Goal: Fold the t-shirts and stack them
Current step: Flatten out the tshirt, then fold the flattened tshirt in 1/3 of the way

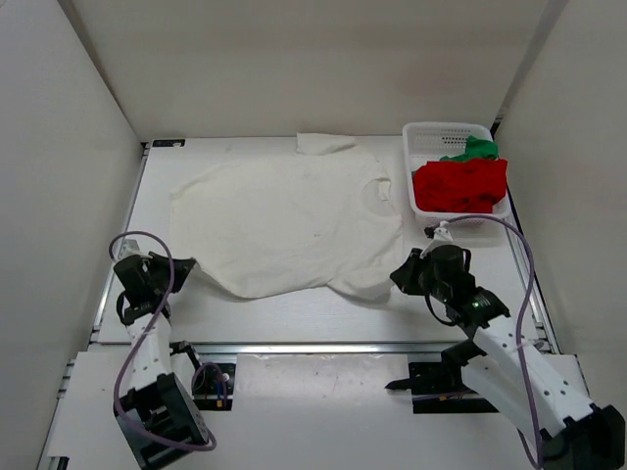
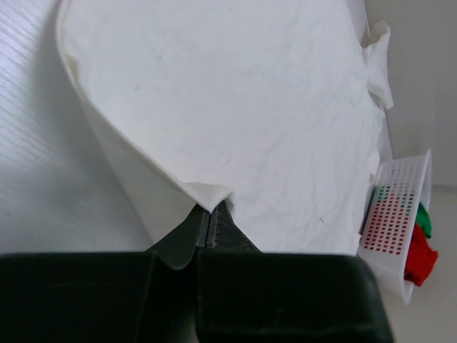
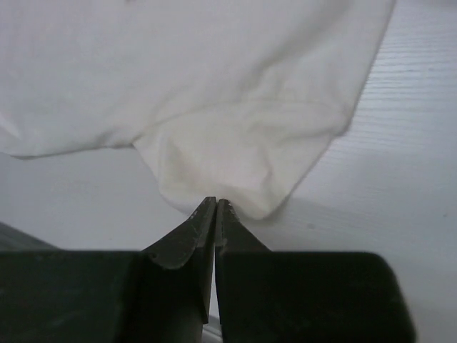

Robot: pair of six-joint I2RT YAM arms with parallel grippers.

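- Three shirts are in view, but you see only one of them whole. The green shirt (image 1: 477, 149) is mostly hidden behind the red shirt (image 1: 460, 186), and only a small piece of it shows at the upper right of the overhead view.
- In both wrist views the dark body of the claw fills the bottom of the frame and covers what lies directly under it.
- The left claw (image 2: 209, 214) is clenched on a corner of the cream-white shirt (image 1: 294, 220). In its wrist view, at the lower centre, the cloth rises from the table (image 1: 294, 313) up to the fingertips.
- The right claw (image 3: 216, 206) has its fingers pressed together with no gap. The tips meet the near edge of a rounded fold of the same shirt. You cannot tell whether cloth is pinched between them or only touched.
- From above, the left claw is at the lower left corner of this shirt and the right claw at its lower right.
- The cream-white shirt lies spread and a little wrinkled in the middle of the table, with one sleeve pointing to the top of the frame.
- The white mesh basket (image 1: 446, 130) stands at the upper right, just beside the shirt. The bunched red shirt fills its nearer half and the green shirt lies behind it on the right side. The far left part shows bare mesh.
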